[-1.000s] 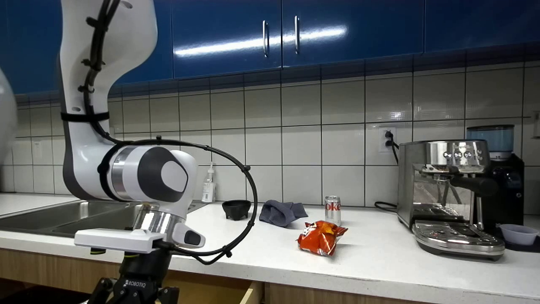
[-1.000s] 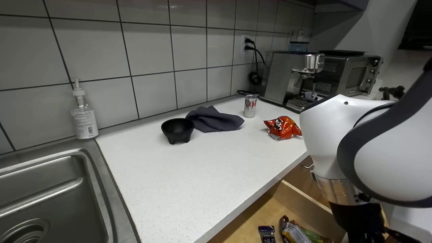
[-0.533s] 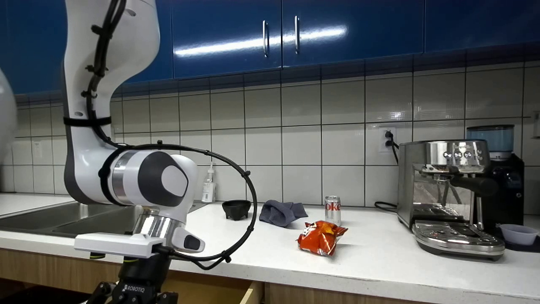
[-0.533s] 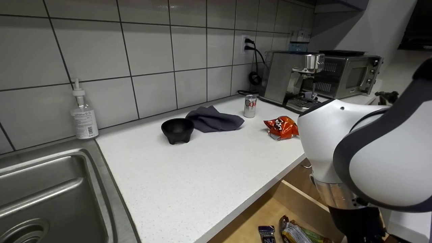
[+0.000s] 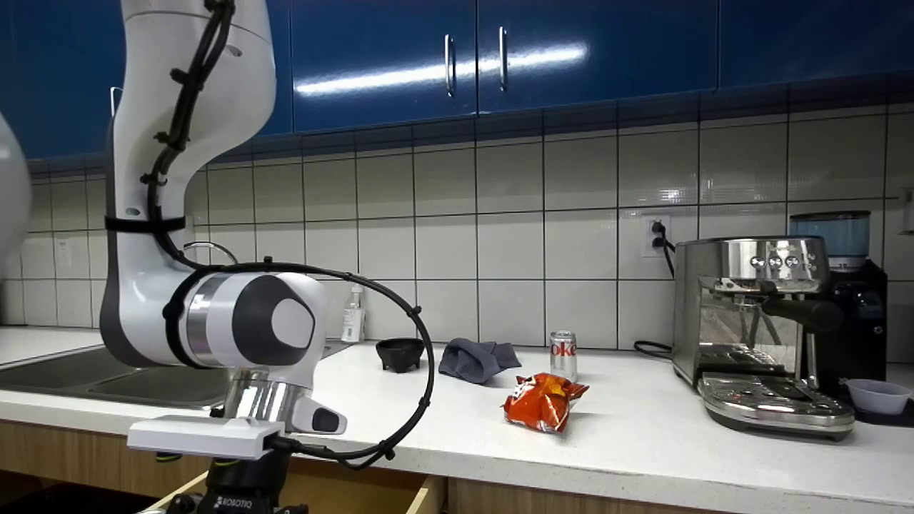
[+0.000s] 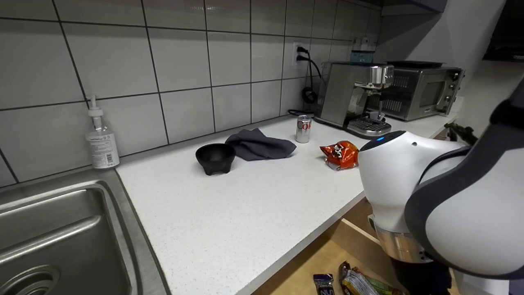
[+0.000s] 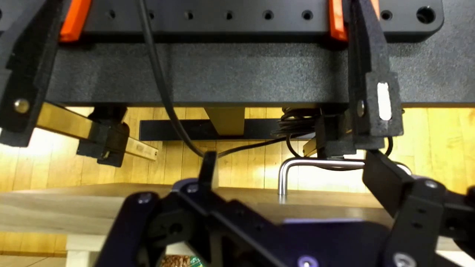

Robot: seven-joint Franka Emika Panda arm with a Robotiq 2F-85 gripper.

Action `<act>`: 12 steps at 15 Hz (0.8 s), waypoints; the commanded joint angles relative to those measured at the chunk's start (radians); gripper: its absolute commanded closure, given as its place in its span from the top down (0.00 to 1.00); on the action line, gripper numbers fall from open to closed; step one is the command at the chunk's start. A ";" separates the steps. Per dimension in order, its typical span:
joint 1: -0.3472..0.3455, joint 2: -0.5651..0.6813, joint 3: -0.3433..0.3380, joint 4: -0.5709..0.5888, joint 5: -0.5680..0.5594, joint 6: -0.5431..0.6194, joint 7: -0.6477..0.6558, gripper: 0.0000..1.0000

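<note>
My gripper [image 7: 297, 175] is open in the wrist view, its two black fingers wide apart with nothing between the pads. A metal bar handle [image 7: 326, 162] on the wooden drawer front [image 7: 323, 200] shows between and beyond the fingers; I cannot tell whether they touch it. The gripper [image 5: 239, 505] is at the bottom edge of an exterior view, its fingertips cut off. The drawer [image 6: 368, 237] stands open under the counter. Inside lie a dark-wrapped bar [image 6: 323, 282] and other wrapped snacks [image 6: 356, 282], partly visible in the wrist view [image 7: 177, 261].
On the white counter [image 6: 229, 221] are a red chip bag [image 6: 339, 155], a silver can [image 6: 303, 129], a dark cloth [image 6: 260, 145] and a black bowl [image 6: 215, 159]. A coffee machine [image 5: 757, 314], sink [image 6: 53, 229] and soap bottle [image 6: 102, 143] stand around. A black table [image 7: 207, 72] faces the drawer.
The arm and gripper have moved down in both exterior views, with the wrist a little further left in an exterior view. The counter objects and the drawer have not moved.
</note>
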 commanded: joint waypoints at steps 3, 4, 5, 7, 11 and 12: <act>0.011 0.047 0.008 0.007 -0.040 0.116 0.057 1.00; 0.009 0.048 0.011 0.006 -0.033 0.133 0.054 1.00; 0.008 0.048 0.012 0.005 -0.029 0.146 0.055 1.00; 0.008 0.050 0.014 0.006 -0.026 0.164 0.056 1.00; 0.004 0.046 0.020 0.004 -0.012 0.217 0.055 1.00; 0.006 0.045 0.019 0.003 -0.014 0.232 0.059 1.00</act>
